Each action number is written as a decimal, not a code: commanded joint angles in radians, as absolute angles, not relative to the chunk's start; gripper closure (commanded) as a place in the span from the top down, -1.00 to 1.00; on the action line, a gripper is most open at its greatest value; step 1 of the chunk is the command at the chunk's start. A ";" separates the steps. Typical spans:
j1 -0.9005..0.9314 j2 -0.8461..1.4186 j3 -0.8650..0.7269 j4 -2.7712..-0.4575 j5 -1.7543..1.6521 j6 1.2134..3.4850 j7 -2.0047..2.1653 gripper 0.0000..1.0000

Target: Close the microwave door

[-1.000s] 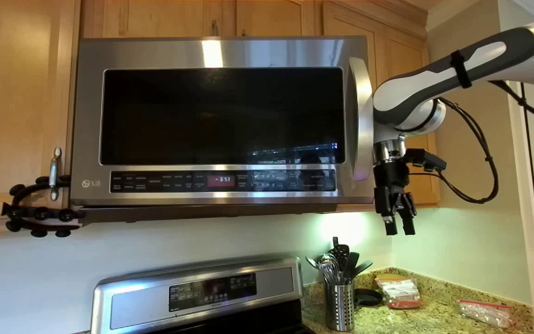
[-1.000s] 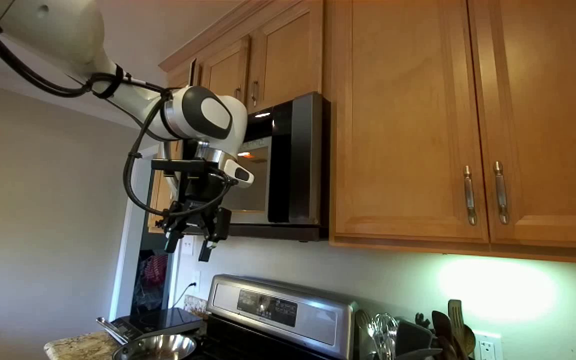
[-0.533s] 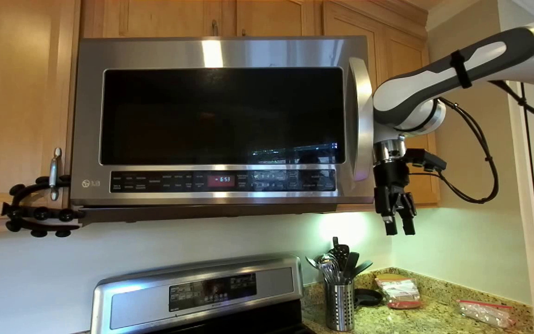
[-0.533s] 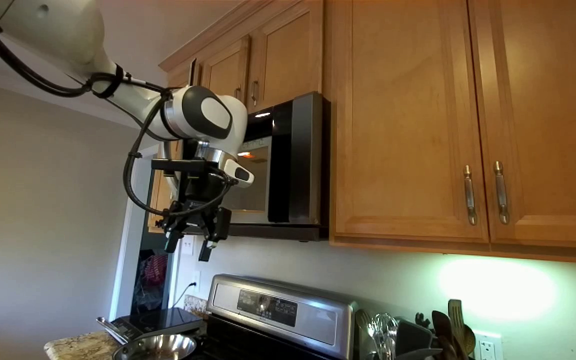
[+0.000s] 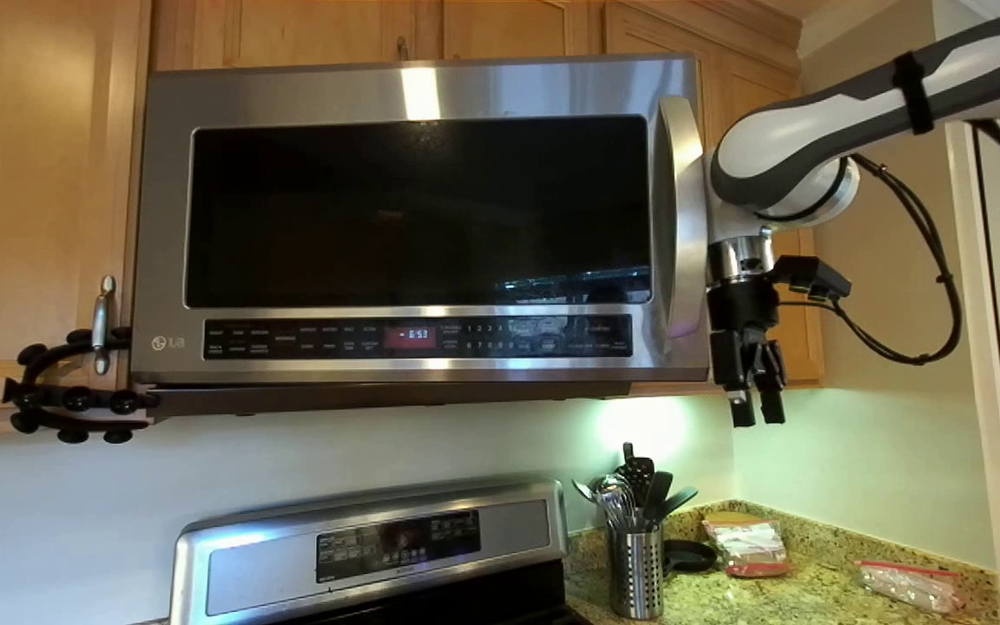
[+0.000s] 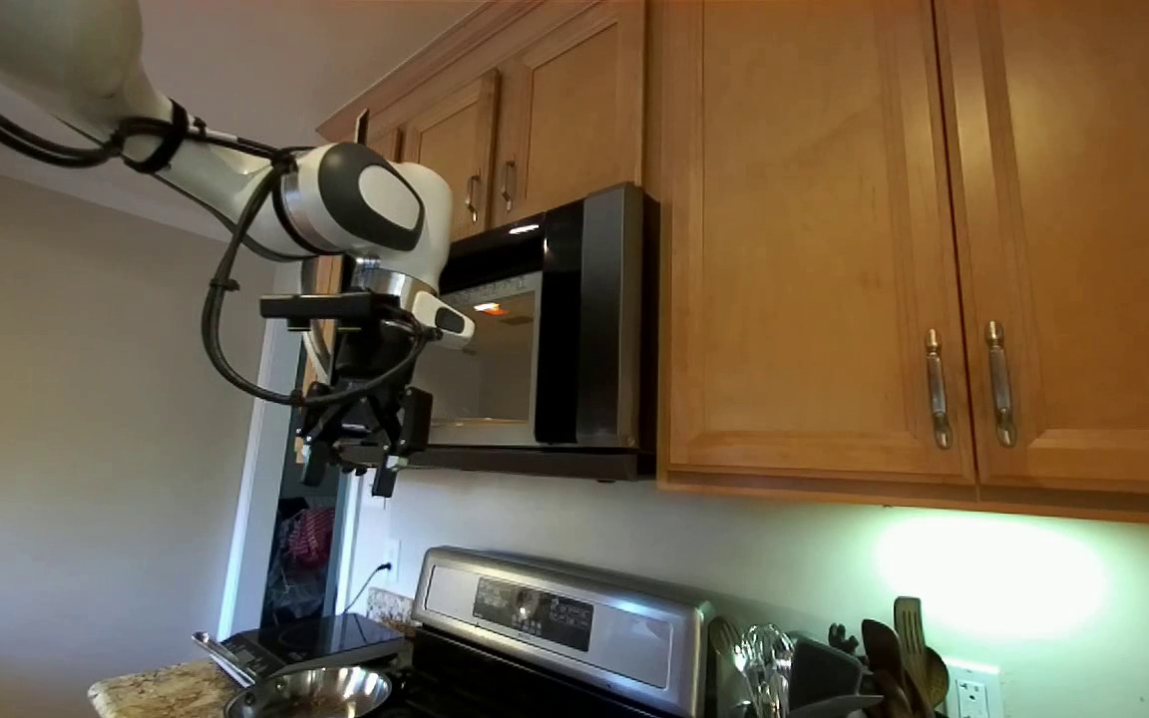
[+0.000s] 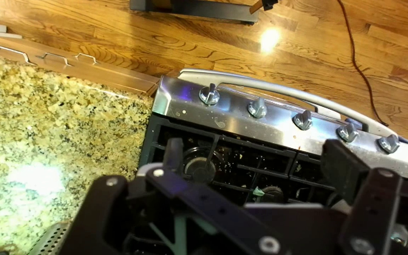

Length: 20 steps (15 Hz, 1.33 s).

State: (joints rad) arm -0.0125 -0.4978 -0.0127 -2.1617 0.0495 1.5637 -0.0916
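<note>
Above the stove (image 5: 370, 555), the microwave door (image 5: 419, 217) stands swung out, not yet closed; in an exterior view the microwave (image 6: 609, 319) looks uncovered. Your jaws hang high over the stove, pointing down, spread apart, holding nothing in the wrist view. Your arm (image 5: 812, 143) appears to be on the door's inner side, by the handle (image 5: 688, 217); contact, cannot tell.

Step in hand: whether the arm is pushing on the door, cannot tell. From the inner side a push would likely swing it wider. Clear the handle edge, then press flat on the front near it, slowly, following its arc back over the stove. No grip should be needed; bring the jaws together first so they don't snag.

Door's look: steel frame (image 5: 509, 87), glossy dark window (image 5: 419, 213) with reflections, bowed handle, strip of buttons (image 5: 483, 337) below.
</note>
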 commanded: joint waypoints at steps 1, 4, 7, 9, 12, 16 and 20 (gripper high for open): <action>0.001 -0.668 0.038 -2.266 0.018 1.531 -0.026 1.00; 0.005 -0.750 0.080 -2.302 0.003 1.474 0.016 1.00; 0.016 -0.815 0.104 -2.329 0.016 1.425 0.039 1.00; 0.026 -0.843 0.122 -2.336 0.024 1.427 0.052 0.92; 0.050 -0.865 0.138 -2.334 0.064 1.463 0.064 0.39; 0.085 -0.867 0.166 -2.315 0.141 1.564 0.067 -0.17; 0.108 -0.851 0.190 -2.293 0.188 1.676 0.073 -0.70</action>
State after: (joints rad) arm 0.0823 -0.8477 0.1841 -2.2988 0.1591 1.6132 0.0458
